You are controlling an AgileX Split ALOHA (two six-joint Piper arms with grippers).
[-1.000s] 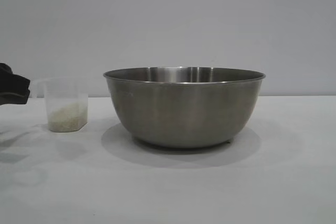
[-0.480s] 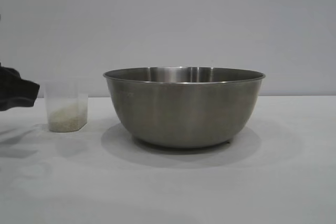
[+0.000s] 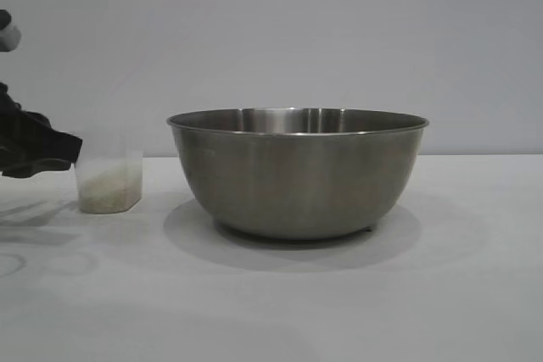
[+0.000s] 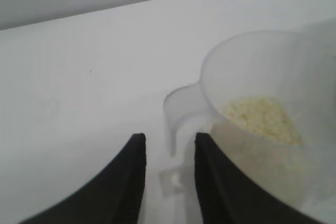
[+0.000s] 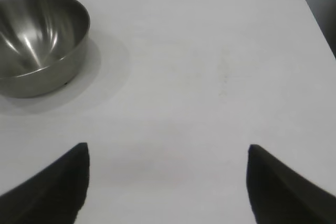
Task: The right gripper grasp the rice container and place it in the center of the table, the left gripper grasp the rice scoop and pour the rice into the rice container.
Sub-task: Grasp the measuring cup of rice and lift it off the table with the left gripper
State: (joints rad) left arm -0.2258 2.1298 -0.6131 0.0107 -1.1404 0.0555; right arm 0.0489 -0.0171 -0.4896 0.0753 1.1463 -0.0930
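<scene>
On the white table, the left gripper, fingers parted, straddles the rice scoop handle ungripped.

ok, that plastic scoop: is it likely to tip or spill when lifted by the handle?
Probably light: the rice scoop is thin translucent plastic, only part-filled. Handle sits off to one side, so it may tilt in the left claw. With rice low in it, spilling seems unlikely.

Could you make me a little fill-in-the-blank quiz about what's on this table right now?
1. The small clear cup holds some ____.
2. The big metal bowl inside is ____.
3. The left gripper has its jaws at the cup's ____.
4. The right gripper holds ____.

Missing words: rice; empty; handle; nothing
</scene>
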